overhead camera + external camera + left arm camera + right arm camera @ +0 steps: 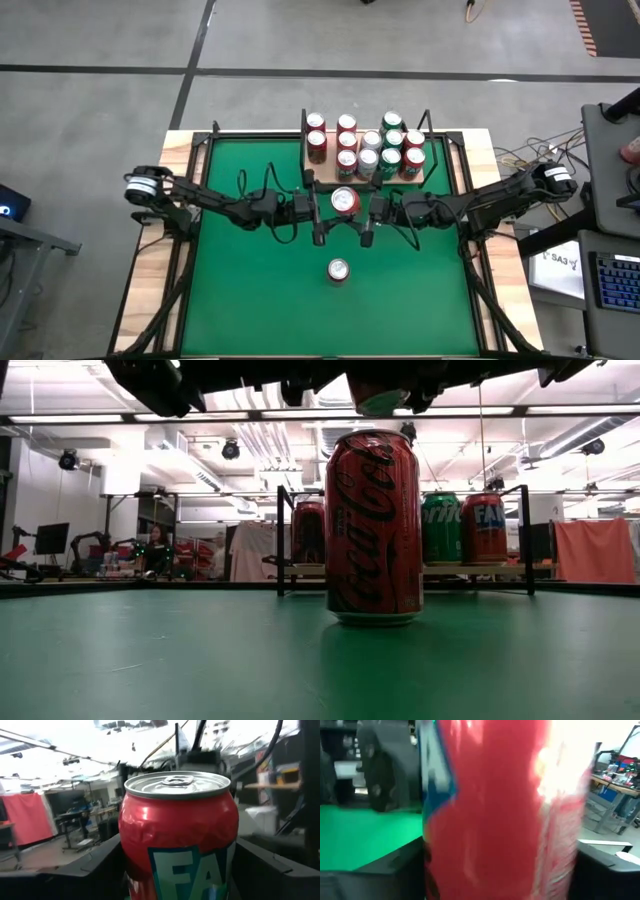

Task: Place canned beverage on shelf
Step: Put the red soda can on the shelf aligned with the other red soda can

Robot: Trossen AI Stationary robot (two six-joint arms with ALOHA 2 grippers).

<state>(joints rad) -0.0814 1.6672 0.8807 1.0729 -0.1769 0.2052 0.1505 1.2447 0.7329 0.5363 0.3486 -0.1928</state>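
While a red can (344, 201) hangs above the green table (250, 280), just in front of the shelf (363, 150) of cans, both grippers flank it. Left gripper (320, 212) fingers (100, 862) hug its sides; right gripper (367, 212) fingers (395, 865) are around it too. Which one truly grips, I cannot tell. Another can (338, 270) stands nearer.
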